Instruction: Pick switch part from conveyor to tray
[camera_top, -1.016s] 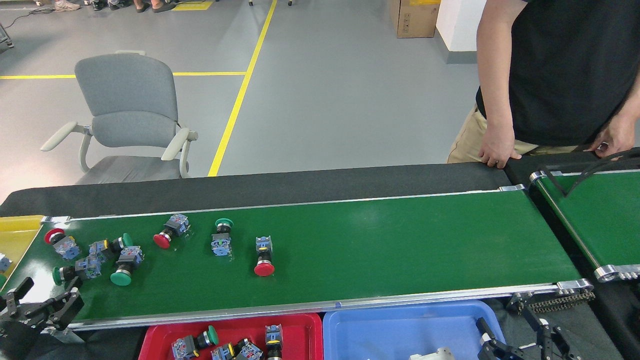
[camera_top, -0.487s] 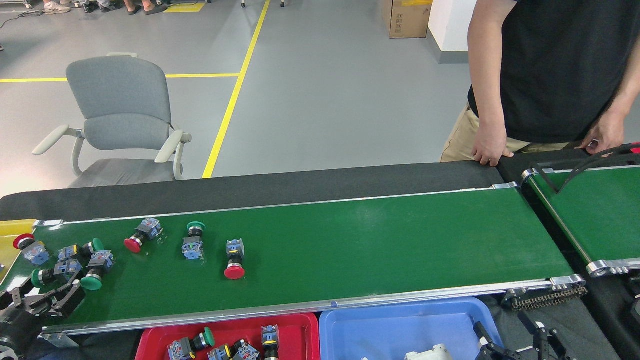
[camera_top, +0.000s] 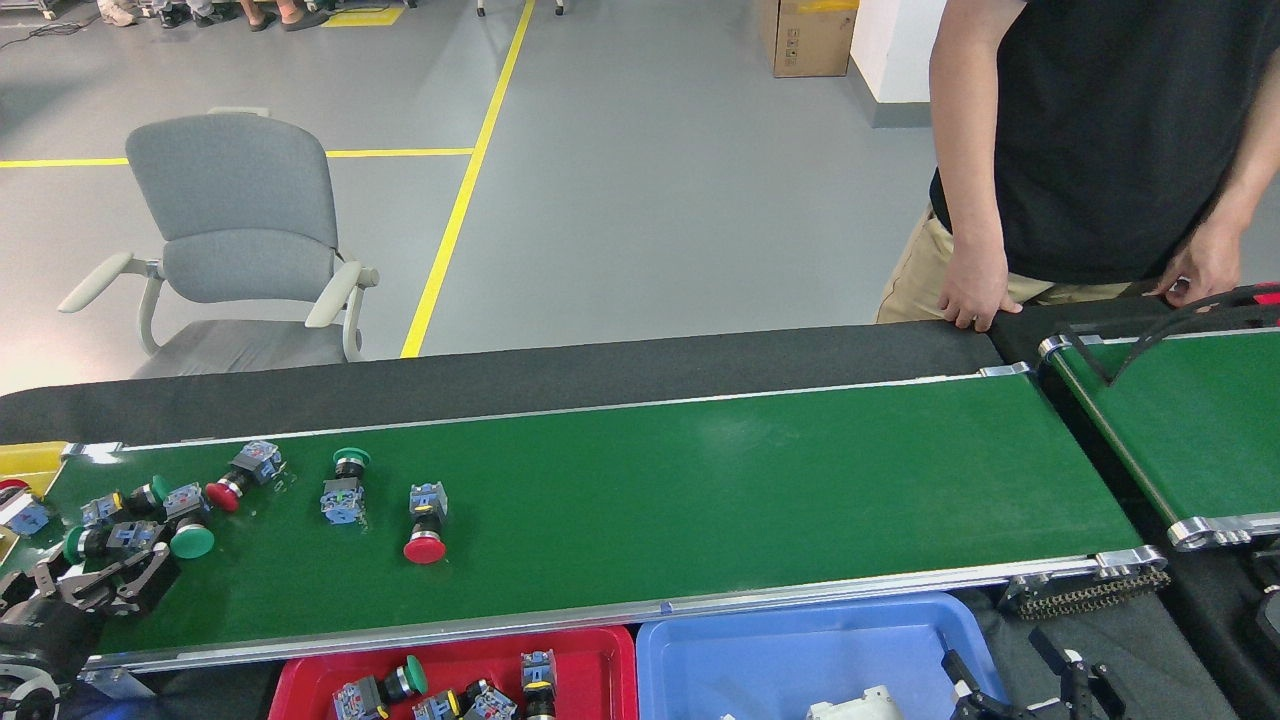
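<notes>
Reaching looks like the step in hand: our left gripper (camera_top: 100, 585) hovers part-open and empty at the conveyor (camera_top: 700, 500)'s left end, just short of the green-capped switch part (camera_top: 180, 525), which it must close on, then carry to the red tray (camera_top: 600, 665).

The single head view looked forward and down from above the near side of the conveyor (camera_top: 640, 500), which ran left to right across mid-frame, with the tray (camera_top: 310, 680) cut off at the near edge and open floor (camera_top: 650, 180) far beyond.
</notes>
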